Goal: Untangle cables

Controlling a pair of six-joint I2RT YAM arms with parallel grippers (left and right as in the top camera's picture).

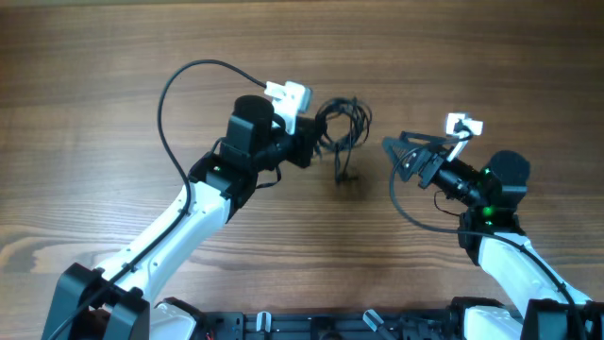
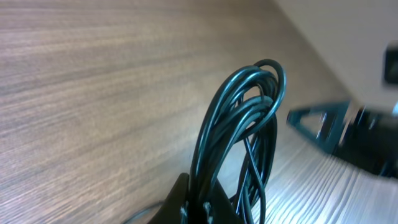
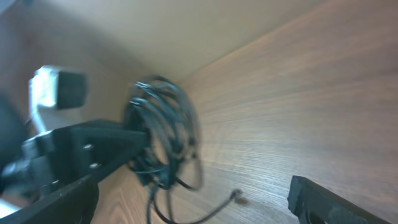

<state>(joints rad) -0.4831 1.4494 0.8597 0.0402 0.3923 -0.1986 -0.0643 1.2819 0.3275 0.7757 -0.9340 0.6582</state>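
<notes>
The cables (image 1: 345,121) are one looped bundle pinched at its left edge by the left gripper (image 1: 313,140), which is closed tight on them. From that wrist's camera the loops rise out of the fingers as a tall, narrow oval. One loose strand (image 1: 341,161) trails from the bundle toward the robot's side and ends in a small plug (image 1: 342,179). I cannot tell whether the plug touches the wooden surface (image 1: 104,57).

The right gripper (image 1: 391,159) is wide open and holds nothing. It sits to the right of the bundle, clearly apart from it, with its fingers aimed leftward at it. As I see it, that free arm would have to travel left, and the trailing strand is the part it could catch most easily.
</notes>
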